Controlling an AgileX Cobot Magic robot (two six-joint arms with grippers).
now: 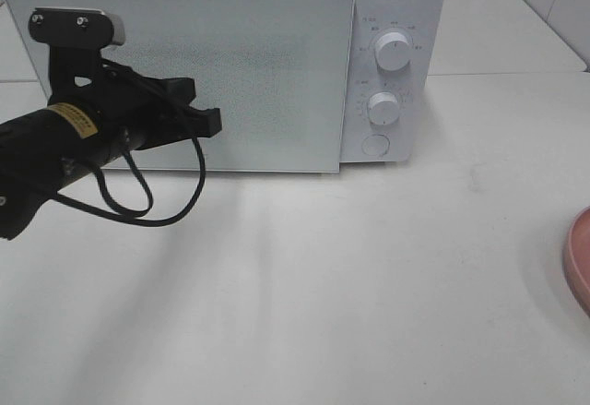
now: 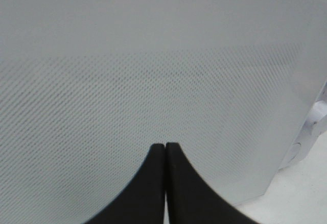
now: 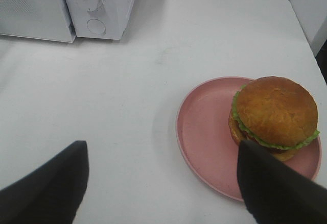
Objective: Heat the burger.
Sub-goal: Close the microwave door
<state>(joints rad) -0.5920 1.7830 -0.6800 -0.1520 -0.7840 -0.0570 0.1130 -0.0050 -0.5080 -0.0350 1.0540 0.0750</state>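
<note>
With its jaws pressed together and empty, the left gripper point(image 2: 165, 183) faces the microwave door point(image 1: 240, 82) just ahead, which seems due for opening next, while the right gripper point(image 3: 163, 183) hovers wide open and empty, the burger point(image 3: 273, 117) on its pink plate point(image 3: 204, 132) beside one finger.

- The microwave point(image 1: 392, 17) is white, and its door point(image 1: 258, 82) at the upper left has tiny grey dots.
- The plate point(image 3: 204, 132) is pink.
- The burger point(image 3: 273, 114) has a golden-brown bun and green lettuce.
- The table point(image 1: 369, 285) is white.

White table point(image 1: 369, 285), microwave point(image 1: 230, 64), pink plate point(image 3: 204, 137)
</note>
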